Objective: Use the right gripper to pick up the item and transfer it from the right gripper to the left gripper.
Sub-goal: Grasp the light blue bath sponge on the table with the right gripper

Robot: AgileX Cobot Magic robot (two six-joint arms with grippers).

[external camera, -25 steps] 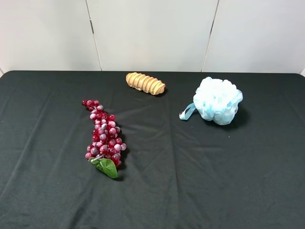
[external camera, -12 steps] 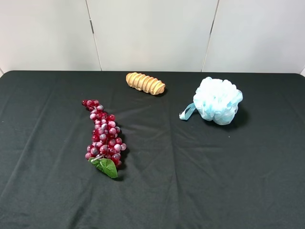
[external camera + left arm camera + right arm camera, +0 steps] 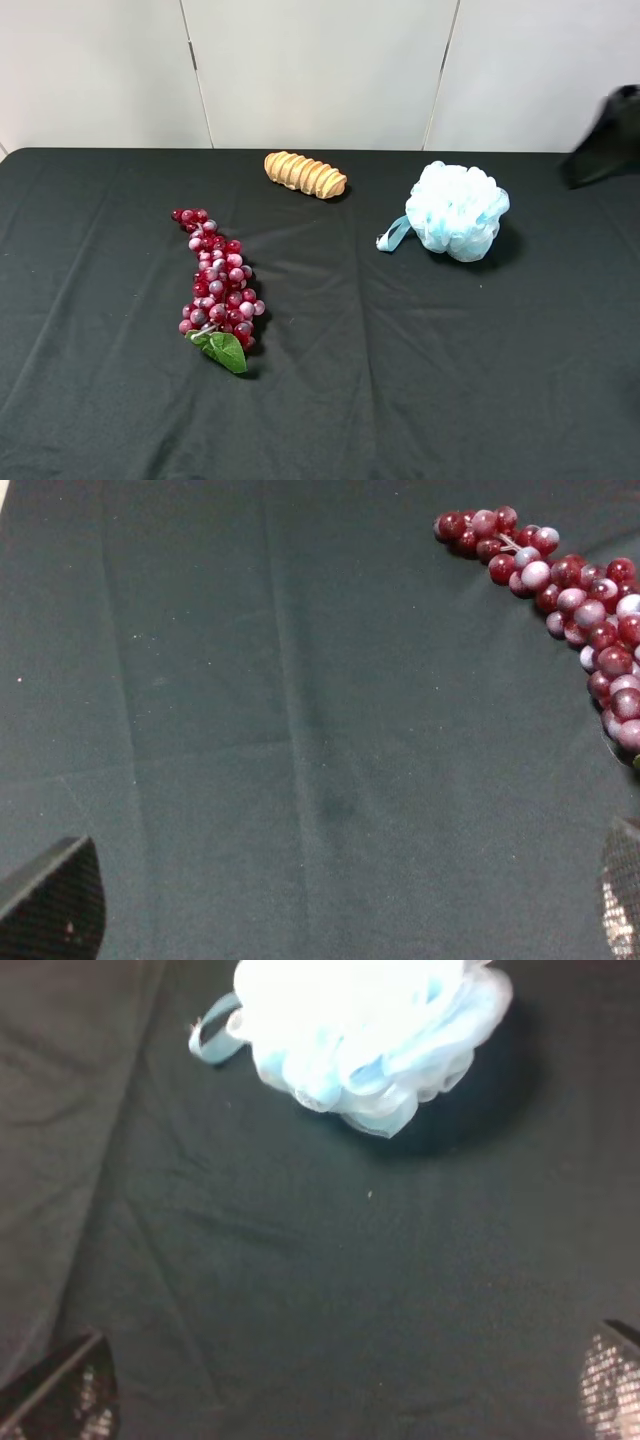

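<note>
The item, a fluffy light-blue mesh pouf [image 3: 456,211] with a small blue ribbon loop, rests on the black cloth at the right rear. In the right wrist view the pouf [image 3: 365,1035] lies ahead of my right gripper [image 3: 335,1390], well apart from it. That gripper is open, with only cloth between its fingertips [image 3: 60,1395]. A blurred black part of the right arm [image 3: 606,140] shows at the right edge of the overhead view. My left gripper [image 3: 335,910] is open over bare cloth, holding nothing.
A dark-red grape bunch [image 3: 218,285] with a green leaf lies left of centre, and the grapes [image 3: 570,590] also show in the left wrist view. A ribbed tan oblong piece [image 3: 305,175] sits at the back middle. The black tablecloth [image 3: 400,380] meets a white wall behind.
A black part of the right arm has come into the overhead view at the right edge. The objects on the cloth have not moved.
</note>
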